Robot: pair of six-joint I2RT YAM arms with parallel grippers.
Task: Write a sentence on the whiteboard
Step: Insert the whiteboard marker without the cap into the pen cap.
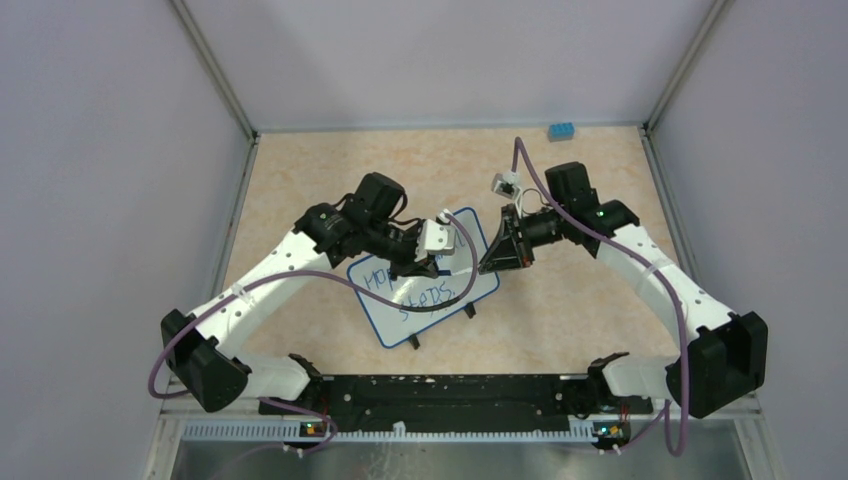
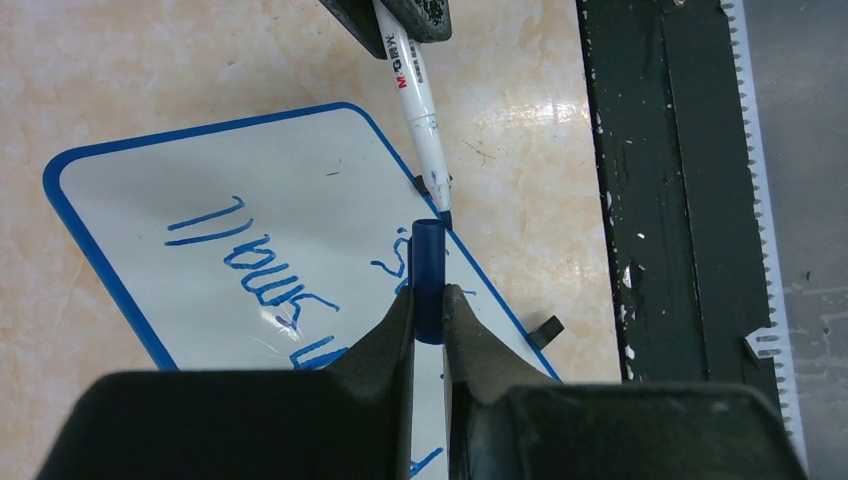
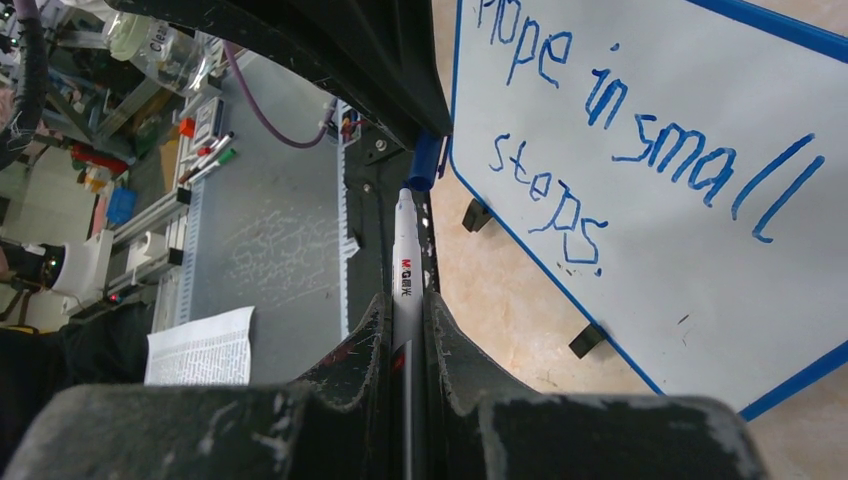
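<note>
One whiteboard (image 1: 388, 322) beneath left gripper (image 1: 434, 265) and right gripper (image 1: 487, 263)

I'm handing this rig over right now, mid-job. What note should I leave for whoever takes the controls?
The left tool is shut on the blue cap, held over the whiteboard.
The right tool is shut on the marker, its tip close to the cap's open end but not in it.
The whiteboard lies on the table between the arms.
Done: the sentence "Hope in small steps." is written in two lines.
Left: probably line up the tip, push the marker into the cap, then set it down.
</note>
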